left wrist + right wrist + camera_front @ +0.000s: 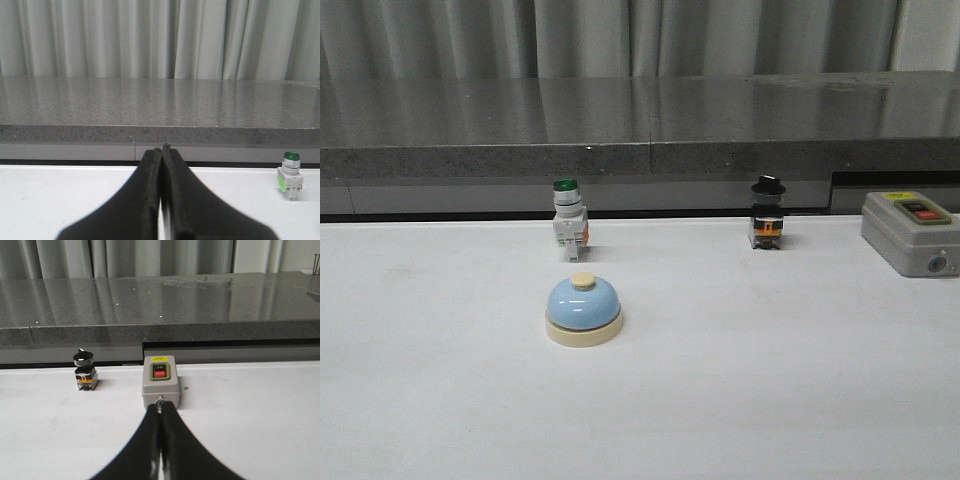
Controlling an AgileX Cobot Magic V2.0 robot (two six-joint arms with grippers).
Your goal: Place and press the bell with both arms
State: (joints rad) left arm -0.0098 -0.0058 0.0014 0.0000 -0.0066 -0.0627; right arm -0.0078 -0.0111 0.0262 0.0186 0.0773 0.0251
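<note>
White table [440, 400], one bell [583, 310], three switches [569, 218], both grippers [161, 150] closed

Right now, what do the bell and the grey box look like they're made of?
Bell: dome looks like glossy painted metal, showing soft highlights; cream base and button look like matte plastic, though that's uncertain. Grey box: probably moulded plastic or cast metal, with a dull even finish; can't tell which.

1. The grey switch box [910, 232] is cut off by the front view's right edge.
2. Its label text [159, 359] is too small to read.
3. Both arms lie outside the front view.
</note>
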